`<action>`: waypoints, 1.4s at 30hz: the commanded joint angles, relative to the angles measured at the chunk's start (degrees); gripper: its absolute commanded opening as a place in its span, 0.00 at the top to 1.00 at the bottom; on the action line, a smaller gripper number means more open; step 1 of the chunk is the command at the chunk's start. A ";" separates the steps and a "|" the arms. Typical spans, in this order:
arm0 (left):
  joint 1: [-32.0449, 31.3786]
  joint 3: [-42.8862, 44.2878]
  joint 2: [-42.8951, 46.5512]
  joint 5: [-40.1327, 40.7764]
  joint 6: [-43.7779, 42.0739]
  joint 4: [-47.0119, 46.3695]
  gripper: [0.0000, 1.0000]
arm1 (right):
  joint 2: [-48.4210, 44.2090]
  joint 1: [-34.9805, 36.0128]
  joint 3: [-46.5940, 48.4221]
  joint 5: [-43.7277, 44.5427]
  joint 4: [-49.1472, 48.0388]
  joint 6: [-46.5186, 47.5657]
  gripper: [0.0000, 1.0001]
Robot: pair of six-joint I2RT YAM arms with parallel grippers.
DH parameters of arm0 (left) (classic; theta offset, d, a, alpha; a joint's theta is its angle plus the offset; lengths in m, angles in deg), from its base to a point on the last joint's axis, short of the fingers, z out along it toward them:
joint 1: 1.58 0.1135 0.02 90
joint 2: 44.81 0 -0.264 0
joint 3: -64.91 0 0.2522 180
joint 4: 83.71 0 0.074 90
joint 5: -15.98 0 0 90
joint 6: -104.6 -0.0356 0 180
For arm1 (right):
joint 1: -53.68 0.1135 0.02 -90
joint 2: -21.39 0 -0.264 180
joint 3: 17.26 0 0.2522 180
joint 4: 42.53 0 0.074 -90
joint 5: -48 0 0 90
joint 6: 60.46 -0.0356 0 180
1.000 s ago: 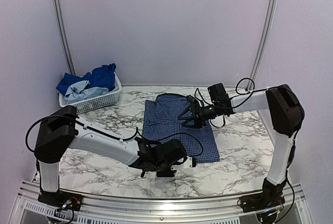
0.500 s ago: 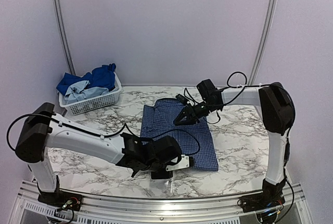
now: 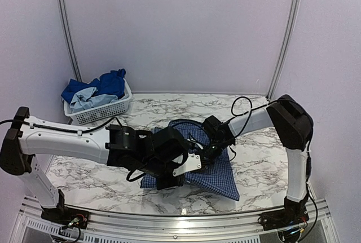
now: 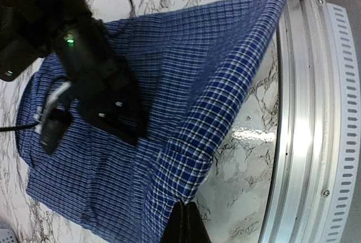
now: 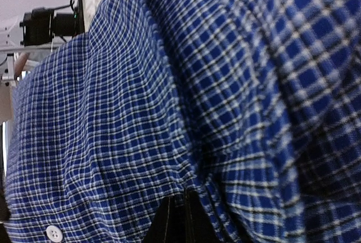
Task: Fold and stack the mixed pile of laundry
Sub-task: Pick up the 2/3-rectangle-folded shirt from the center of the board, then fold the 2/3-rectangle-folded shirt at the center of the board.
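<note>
top external: I look down from above and behind the arm bases (image 3: 56,212), far enough to take in most of the marble table (image 3: 84,172) | left wrist: close over the checked shirt (image 4: 197,74), near-edge rail (image 4: 299,113) at the right | right wrist: almost against that shirt's cloth | shared: the shirt, all three views

Blocked just beyond the left gripper (image 4: 183,227) by the right gripper (image 4: 132,136), both nipped onto the same checked shirt (image 4: 186,85), raised folds of cloth between. Open marble table (image 3: 84,178) to the left of the left gripper, as far as the white basket (image 3: 104,112) well away at the far left corner. Hemmed on the near side by the metal rail (image 4: 299,141) just past the shirt's edge.
</note>
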 commanded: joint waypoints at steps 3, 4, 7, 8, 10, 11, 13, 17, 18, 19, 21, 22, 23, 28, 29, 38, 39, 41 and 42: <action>3.49 5.80 3.41 -2.84 2.37 4.89 1.00 | -8.49 9.13 -9.50 -2.93 -5.05 -3.93 0.91; 3.75 6.45 3.29 -3.21 2.51 5.22 1.00 | -9.90 9.94 -10.59 -3.42 -5.81 -5.39 0.91; 4.33 7.21 3.19 -4.77 2.91 5.65 1.00 | -13.07 10.19 -10.64 -3.47 -5.21 -6.30 0.85; 4.42 7.35 3.22 -5.21 2.90 5.74 1.00 | -13.38 9.76 -9.00 -2.89 -2.92 -5.06 0.81; 4.74 7.65 3.10 -5.95 2.72 6.00 1.00 | -13.12 7.74 -4.54 -1.50 1.42 -2.61 0.74; 4.83 7.80 2.96 -5.97 2.55 6.02 1.00 | -12.78 5.46 -1.93 -0.60 3.27 -1.86 0.69; 5.16 8.11 2.60 -5.98 2.08 6.03 1.00 | -12.18 1.51 3.00 1.24 5.62 -1.26 0.61; 6.71 8.57 1.00 -8.11 1.59 6.03 1.00 | -10.05 -4.71 10.47 5.86 6.86 -1.14 0.50; 7.18 8.97 0.31 -8.06 1.29 6.03 1.00 | -9.02 -5.94 12.22 6.82 7.41 -0.97 0.49; 7.62 9.33 -0.26 -8.06 1.04 5.96 1.00 | -7.39 -6.97 14.02 7.96 7.49 -1.13 0.48; 8.76 10.36 -1.82 -7.67 0.09 5.81 1.00 | -5.32 -8.80 16.13 10.06 6.73 -1.76 0.48; 9.34 11.05 -2.63 -7.61 -0.32 5.78 1.00 | -4.14 -9.42 17.11 10.93 6.29 -2.18 0.48; 9.96 11.81 -3.63 -7.75 -0.73 5.65 1.00 | -2.92 -9.90 18.02 11.83 5.79 -2.51 0.48; 12.77 14.84 -7.85 -8.03 -3.07 5.18 1.00 | 4.74 -10.30 23.24 12.10 6.78 -1.50 0.50; 13.44 15.04 -8.49 -8.19 -3.42 4.83 1.00 | 5.97 -10.30 23.99 11.84 7.30 -1.17 0.51; 18.81 19.90 -15.32 -10.20 -6.60 2.23 1.00 | 9.48 -9.98 21.58 5.85 9.13 3.82 0.59; 19.26 20.21 -16.04 -10.61 -6.75 1.71 1.00 | 9.64 -9.83 21.55 5.40 9.64 4.37 0.60; 19.96 21.01 -17.34 -11.25 -7.35 1.19 1.00 | 9.70 -9.64 21.29 4.80 9.95 4.89 0.61; 20.26 21.31 -17.90 -11.48 -7.62 1.05 1.00 | 9.64 -9.62 21.10 4.64 9.97 4.87 0.62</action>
